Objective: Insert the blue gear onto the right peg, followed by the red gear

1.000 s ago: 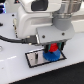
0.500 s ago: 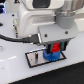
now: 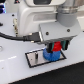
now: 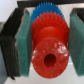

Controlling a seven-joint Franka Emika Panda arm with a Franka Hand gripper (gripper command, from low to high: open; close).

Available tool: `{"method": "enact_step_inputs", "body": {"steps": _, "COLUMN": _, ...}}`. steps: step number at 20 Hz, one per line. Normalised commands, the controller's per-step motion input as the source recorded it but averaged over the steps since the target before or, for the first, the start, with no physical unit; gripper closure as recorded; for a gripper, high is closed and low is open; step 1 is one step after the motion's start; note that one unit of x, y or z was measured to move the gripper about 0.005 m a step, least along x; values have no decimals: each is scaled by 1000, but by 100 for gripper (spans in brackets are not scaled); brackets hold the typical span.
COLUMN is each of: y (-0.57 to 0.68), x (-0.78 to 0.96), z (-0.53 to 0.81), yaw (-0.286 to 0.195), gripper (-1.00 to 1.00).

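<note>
My gripper [image 3: 56, 48] is shut on the red gear [image 3: 57, 47], low over the white plate with the black border [image 3: 34, 60]. The blue gear [image 3: 50, 54] lies on the plate directly under the red one. In the wrist view the red gear [image 4: 48, 42] sits between two teal finger pads [image 4: 23, 37], its hub and centre hole facing the camera. The toothed rim of the blue gear [image 4: 46, 8] shows behind it. The right peg is hidden by the gears.
The arm's white body [image 3: 45, 15] fills the upper part of the exterior view, with a black cable [image 3: 15, 36] running off to that view's left. A white table surface [image 3: 20, 72] surrounds the plate.
The gripper with the red gear has risen slightly over the blue gear on the plate. The blue gear has not moved.
</note>
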Motion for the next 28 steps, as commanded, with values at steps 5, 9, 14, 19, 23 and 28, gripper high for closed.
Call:
{"method": "enact_step_inputs", "body": {"steps": 5, "y": -106, "x": 16, "z": -51, "yaw": 0, "gripper": 100}}
{"method": "enact_step_inputs", "body": {"steps": 9, "y": -94, "x": 38, "z": -54, "yaw": 0, "gripper": 100}}
{"method": "enact_step_inputs", "body": {"steps": 14, "y": -27, "x": 88, "z": 330, "yaw": 0, "gripper": 100}}
{"method": "enact_step_inputs", "body": {"steps": 19, "y": -75, "x": 94, "z": 220, "yaw": 0, "gripper": 100}}
{"method": "enact_step_inputs", "body": {"steps": 23, "y": -6, "x": 39, "z": -58, "yaw": 0, "gripper": 100}}
{"method": "enact_step_inputs", "body": {"steps": 28, "y": -2, "x": 30, "z": -58, "yaw": 0, "gripper": 100}}
